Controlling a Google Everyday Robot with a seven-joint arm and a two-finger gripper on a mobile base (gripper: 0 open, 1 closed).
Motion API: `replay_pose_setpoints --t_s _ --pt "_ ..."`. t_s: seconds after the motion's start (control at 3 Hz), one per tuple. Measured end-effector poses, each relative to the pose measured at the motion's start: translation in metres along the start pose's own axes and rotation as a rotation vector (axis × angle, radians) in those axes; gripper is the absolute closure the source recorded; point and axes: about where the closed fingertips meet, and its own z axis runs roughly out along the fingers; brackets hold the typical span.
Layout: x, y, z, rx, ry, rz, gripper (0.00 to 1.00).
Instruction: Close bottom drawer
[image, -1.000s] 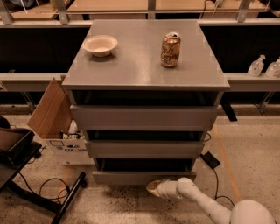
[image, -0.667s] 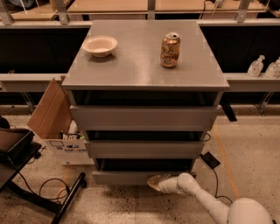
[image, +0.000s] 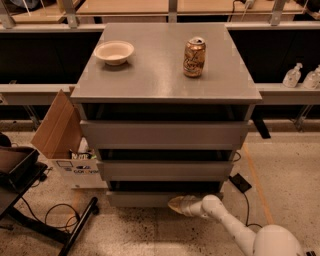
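Pincer (image: 174, 204) at bottom drawer (image: 140, 199) front (near floor).

I can read no text on the can (image: 194, 57) or the box (image: 75, 169). My tool (image: 176, 204) is at the bottom drawer (image: 142, 199).

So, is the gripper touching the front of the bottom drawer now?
Cannot tell. In the camera view the gripper overlaps the lower edge of the bottom drawer, at its front, but this angle shows neither contact nor a gap plainly.
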Motion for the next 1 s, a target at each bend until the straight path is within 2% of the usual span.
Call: replay_pose_setpoints --t_s 0.67,1.0 --pt "0.010 -0.021 0.037 0.029 -0.004 0.013 1.00" --pt "0.013 -0.018 0.037 0.024 0.000 0.016 1.00"
